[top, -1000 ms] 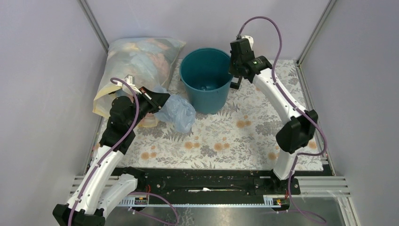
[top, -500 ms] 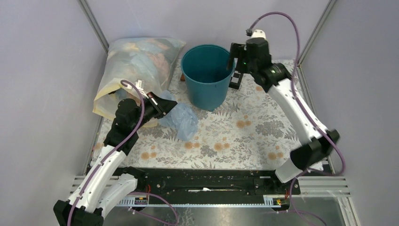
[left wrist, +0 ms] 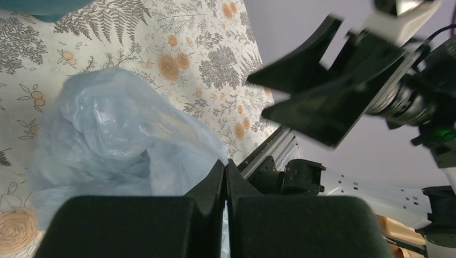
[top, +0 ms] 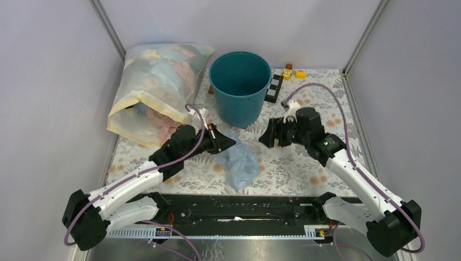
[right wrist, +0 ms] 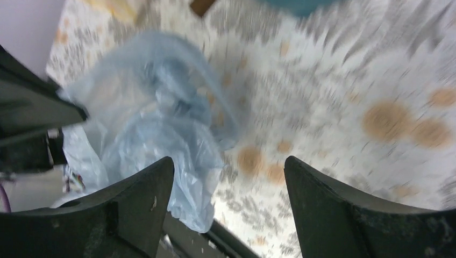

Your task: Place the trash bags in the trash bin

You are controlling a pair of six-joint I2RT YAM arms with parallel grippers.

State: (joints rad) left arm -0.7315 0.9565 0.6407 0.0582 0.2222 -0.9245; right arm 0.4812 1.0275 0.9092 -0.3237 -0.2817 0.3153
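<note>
The trash bag (top: 240, 163), a crinkled pale blue film, hangs from my left gripper over the floral mat near its front edge. My left gripper (top: 225, 144) is shut on the bag's upper edge; in the left wrist view a sliver of film shows between the closed fingers of the gripper (left wrist: 226, 164), and the bag (left wrist: 118, 134) spreads out beyond them. To the bag's right, my right gripper (top: 268, 136) is open and faces it, holding nothing. The right wrist view is blurred, with the gripper (right wrist: 228, 160) wide open and the bag (right wrist: 150, 123) ahead on the left. The teal trash bin (top: 239, 109) stands upright at the back.
A large cloudy bag (top: 157, 81) stuffed with items leans at the back left. A black-and-white checkered strip (top: 273, 88) and small yellow blocks (top: 300, 74) lie right of the bin. A black rail (top: 234, 209) runs along the mat's front edge.
My left gripper has pulled the blue bag from beside the stuffed bag toward the front middle. My right arm has swung down from the bin's rim to the middle of the mat, and its gripper has opened.
</note>
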